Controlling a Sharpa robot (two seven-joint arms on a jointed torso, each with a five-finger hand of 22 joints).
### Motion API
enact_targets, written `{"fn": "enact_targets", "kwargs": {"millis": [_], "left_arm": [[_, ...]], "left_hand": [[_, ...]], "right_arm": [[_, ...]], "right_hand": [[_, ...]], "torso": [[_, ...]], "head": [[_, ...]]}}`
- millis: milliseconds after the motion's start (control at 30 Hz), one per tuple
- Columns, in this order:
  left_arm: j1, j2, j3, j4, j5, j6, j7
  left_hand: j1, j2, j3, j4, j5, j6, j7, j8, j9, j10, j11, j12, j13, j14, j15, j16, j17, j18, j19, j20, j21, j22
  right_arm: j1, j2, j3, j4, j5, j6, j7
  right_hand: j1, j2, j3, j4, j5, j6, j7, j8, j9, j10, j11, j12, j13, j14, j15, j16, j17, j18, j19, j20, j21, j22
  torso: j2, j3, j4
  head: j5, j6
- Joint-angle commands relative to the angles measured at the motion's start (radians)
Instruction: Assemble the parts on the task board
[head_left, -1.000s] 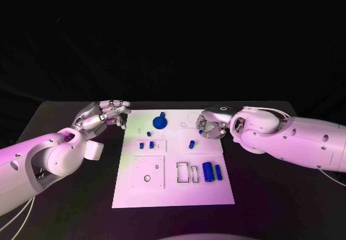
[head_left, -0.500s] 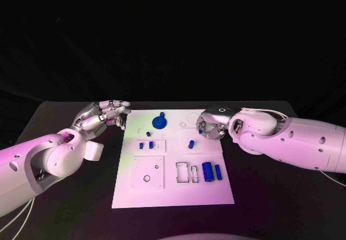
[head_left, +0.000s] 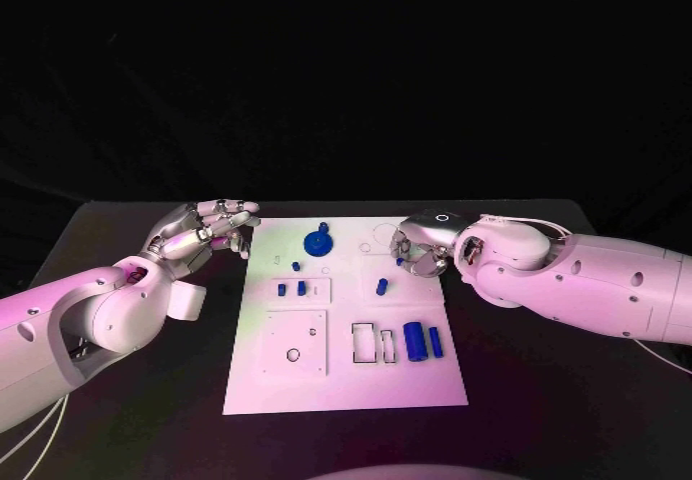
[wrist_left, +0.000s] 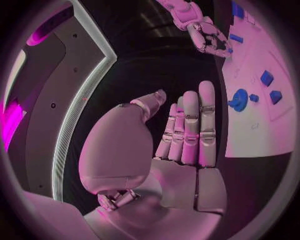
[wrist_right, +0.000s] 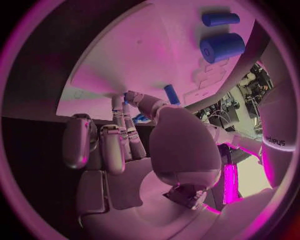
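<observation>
- Since the earlier frames, both hands have stayed put, and the parts have not shifted.
- Right hand's fingers (wrist_right: 128, 131) reach down to the board's far right area; thumb and a fingertip are around a small blue part (wrist_right: 127, 100), above the board.
- Left hand (head_left: 205, 233) hovers off the board's far left corner over the black desk (head_left: 144, 400), fingers (wrist_left: 199, 125) straight, close together, holding nothing.
- Blue round part (head_left: 317, 242) sits near the board's far edge; two blue cylinders (head_left: 423, 342) lie side by side toward its right.
</observation>
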Motion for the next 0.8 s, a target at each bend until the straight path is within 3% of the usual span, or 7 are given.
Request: {"fn": "enact_targets", "kwargs": {"millis": [33, 800], "left_arm": [[-0.001, 0.001, 0.001, 0.000, 0.002, 0.000, -0.008], [-0.001, -0.004, 0.001, 0.001, -0.008, -0.008, -0.011]], "left_hand": [[0.006, 0.008, 0.000, -0.004, 0.002, 0.001, 0.005, 0.002, -0.001, -0.006, 0.005, -0.004, -0.001, 0.005, -0.001, 0.007, 0.001, 0.013, 0.006, 0.001, 0.002, 0.001], [0.023, 0.015, 0.005, -0.014, 0.001, -0.003, 0.011, 0.001, -0.004, -0.021, 0.012, -0.010, -0.003, -0.006, 0.005, 0.009, 0.009, 0.011, 0.004, 0.004, 0.004, 0.003]], "right_arm": [[-0.015, 0.006, -0.009, -0.009, -0.006, 0.052, -0.010], [-0.027, 0.016, -0.012, 0.012, -0.080, 0.106, -0.046]], "right_hand": [[0.004, 0.002, 0.006, 0.000, -0.007, 0.006, -0.001, 0.006, 0.002, 0.003, -0.001, -0.005, -0.002, 0.061, -0.003, 0.003, 0.041, -0.019, 0.001, -0.002, 0.002, -0.002], [0.007, 0.001, 0.007, -0.002, -0.020, 0.025, -0.010, 0.019, 0.015, 0.028, -0.010, 0.004, 0.006, 0.060, -0.010, 0.007, 0.041, -0.020, 0.001, -0.006, 0.012, 0.012]], "torso": [[0.000, 0.0004, 0.0006], [-0.001, -0.0009, -0.0001]], "head": [[-0.002, -0.002], [-0.004, -0.005]]}}
